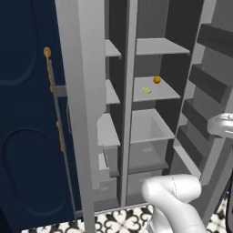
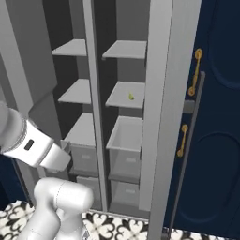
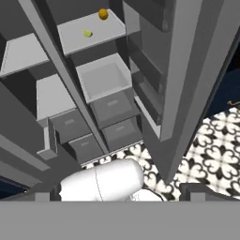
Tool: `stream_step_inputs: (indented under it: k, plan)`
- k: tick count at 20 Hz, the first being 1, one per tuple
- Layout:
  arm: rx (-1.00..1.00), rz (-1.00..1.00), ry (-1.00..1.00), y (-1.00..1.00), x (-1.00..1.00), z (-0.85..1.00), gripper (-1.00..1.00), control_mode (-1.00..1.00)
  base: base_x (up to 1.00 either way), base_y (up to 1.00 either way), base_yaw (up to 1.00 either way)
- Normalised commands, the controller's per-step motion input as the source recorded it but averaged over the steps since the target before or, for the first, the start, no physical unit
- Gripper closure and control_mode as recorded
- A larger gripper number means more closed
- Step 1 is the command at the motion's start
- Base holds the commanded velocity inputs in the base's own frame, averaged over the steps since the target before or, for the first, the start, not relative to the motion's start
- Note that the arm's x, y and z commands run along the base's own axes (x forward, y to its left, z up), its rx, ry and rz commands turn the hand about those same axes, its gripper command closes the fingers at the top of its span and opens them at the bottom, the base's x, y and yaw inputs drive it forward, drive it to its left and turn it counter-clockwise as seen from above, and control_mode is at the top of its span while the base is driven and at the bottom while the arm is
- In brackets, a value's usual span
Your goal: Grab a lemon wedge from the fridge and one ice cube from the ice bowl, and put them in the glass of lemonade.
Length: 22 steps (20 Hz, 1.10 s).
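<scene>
So in the left base view the fridge [image 1: 136,113] stands wide open, grey shelves and drawers all on show. The lemon wedge [image 1: 146,90] lies on a middle shelf [image 1: 159,93] of the right-hand column, toward its front left, with a small orange fruit [image 1: 157,79] just behind it near the back edge.

Right base view: same fridge, and the wedge [image 2: 131,97] sits on the middle shelf, apart from everything else.

Hand view: the wedge [image 3: 87,33] and orange fruit [image 3: 103,14] share that shelf up top, well away from the gripper, whose jaws are spread fully open and holding nothing.
</scene>
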Motion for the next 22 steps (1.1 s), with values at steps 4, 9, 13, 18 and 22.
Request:
stream_step_inputs:
  k: [4, 9, 13, 18, 22]
  plan:
    - [0.00, 0.00, 0.00, 0.00, 0.00, 0.00, -1.00, 1.00, 0.16, -0.34, 0.03]
    - [0.00, 0.00, 0.00, 0.00, 0.00, 0.00, -1.00, 1.00, 0.32, -0.34, 0.00]
    - [0.00, 0.00, 0.00, 0.00, 0.00, 0.00, -1.00, 1.00, 0.33, -0.15, 0.01]
    - [0.00, 0.00, 0.00, 0.00, 0.00, 0.00, -1.00, 1.00, 0.12, 0.01, -0.06]
    - [0.00, 0.00, 0.00, 0.00, 0.00, 0.00, -1.00, 1.00, 0.55, 0.23, -0.16]
